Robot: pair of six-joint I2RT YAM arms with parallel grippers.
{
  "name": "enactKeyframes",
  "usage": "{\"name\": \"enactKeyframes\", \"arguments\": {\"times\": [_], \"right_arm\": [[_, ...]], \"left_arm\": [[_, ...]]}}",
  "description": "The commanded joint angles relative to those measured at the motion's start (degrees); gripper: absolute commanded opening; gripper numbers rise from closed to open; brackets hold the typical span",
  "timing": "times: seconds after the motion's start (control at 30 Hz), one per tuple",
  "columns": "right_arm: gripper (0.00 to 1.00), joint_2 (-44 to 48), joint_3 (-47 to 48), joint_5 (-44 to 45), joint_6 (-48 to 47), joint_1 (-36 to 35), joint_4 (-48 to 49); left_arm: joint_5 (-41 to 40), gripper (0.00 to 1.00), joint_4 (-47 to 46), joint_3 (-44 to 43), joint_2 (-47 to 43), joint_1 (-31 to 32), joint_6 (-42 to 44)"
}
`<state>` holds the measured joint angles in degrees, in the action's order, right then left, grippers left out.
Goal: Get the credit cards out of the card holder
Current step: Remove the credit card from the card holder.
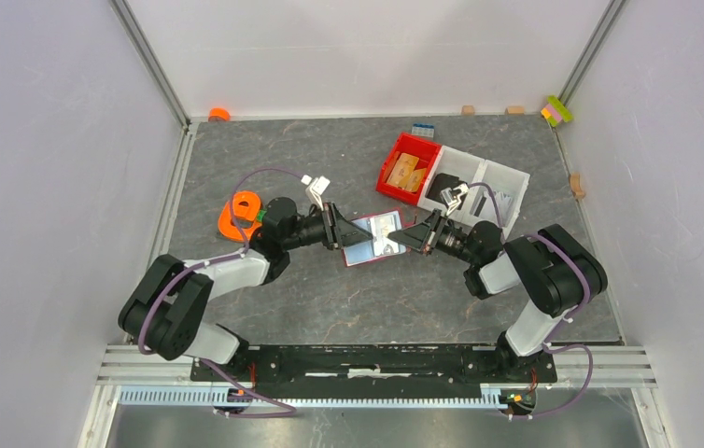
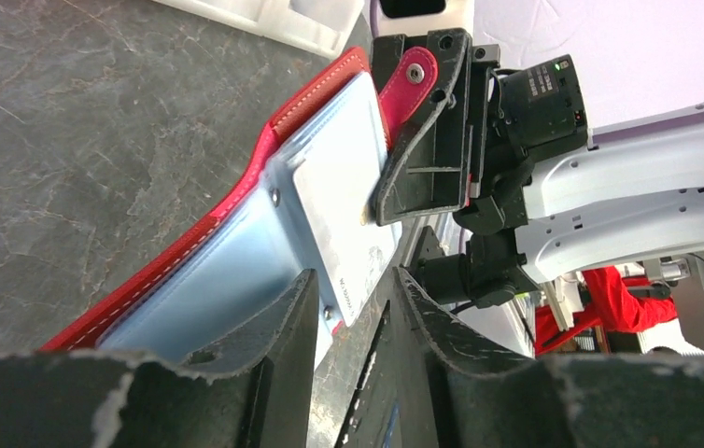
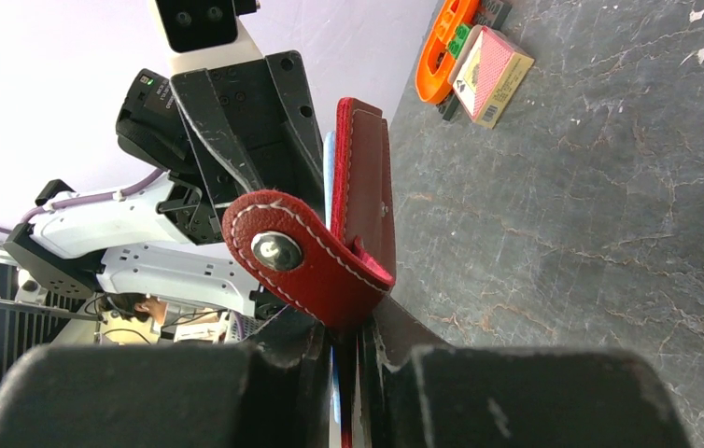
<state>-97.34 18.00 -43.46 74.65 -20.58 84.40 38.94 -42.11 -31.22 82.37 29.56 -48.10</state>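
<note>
At mid-table, card holder (image 1: 372,239) hanging open: right gripper (image 1: 415,233) at its 3 o'clock clamping holder's edge, left gripper (image 1: 337,227) at 9 o'clock gaping loose around card (image 2: 339,205).

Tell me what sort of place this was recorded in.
Probably a lab robot test cell: plain white wall panels on aluminium posts enclose a grey mat, with robot arms bolted to a rail and a red bin of props.

The card holder (image 1: 373,240) sits mid-table between left hand (image 1: 342,235) and right hand (image 1: 404,234), the bin (image 1: 384,177) behind it.
</note>
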Motion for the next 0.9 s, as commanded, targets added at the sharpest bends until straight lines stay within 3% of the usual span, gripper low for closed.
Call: {"name": "enactKeyframes", "arguments": {"times": [0.0,0.4,0.53,0.67,0.77,0.87], "right_arm": [[0.13,0.5,-0.1,0.2,-0.3,0.1,14.0],[0.13,0.6,-0.1,0.2,0.0,0.1,14.5],[0.12,0.7,-0.2,0.2,0.0,0.0,14.6],[0.12,0.7,-0.1,0.2,-0.1,0.0,14.5],[0.12,0.5,-0.1,0.2,-0.1,0.0,14.6],[0.12,0.4,0.0,0.2,0.0,0.0,14.5]], "left_arm": [[1.0,0.41,2.3,-3.2,0.2,1.6,1.3],[0.0,0.4,13.4,-8.1,4.9,3.3,2.9],[-4.9,0.44,20.1,-8.9,2.8,3.3,6.4],[-9.6,0.55,25.4,-9.3,0.1,3.4,9.2],[-8.8,0.57,24.9,-9.3,-0.1,3.6,9.2],[-3.9,0.48,20.4,-9.3,1.7,4.1,7.9]]}}
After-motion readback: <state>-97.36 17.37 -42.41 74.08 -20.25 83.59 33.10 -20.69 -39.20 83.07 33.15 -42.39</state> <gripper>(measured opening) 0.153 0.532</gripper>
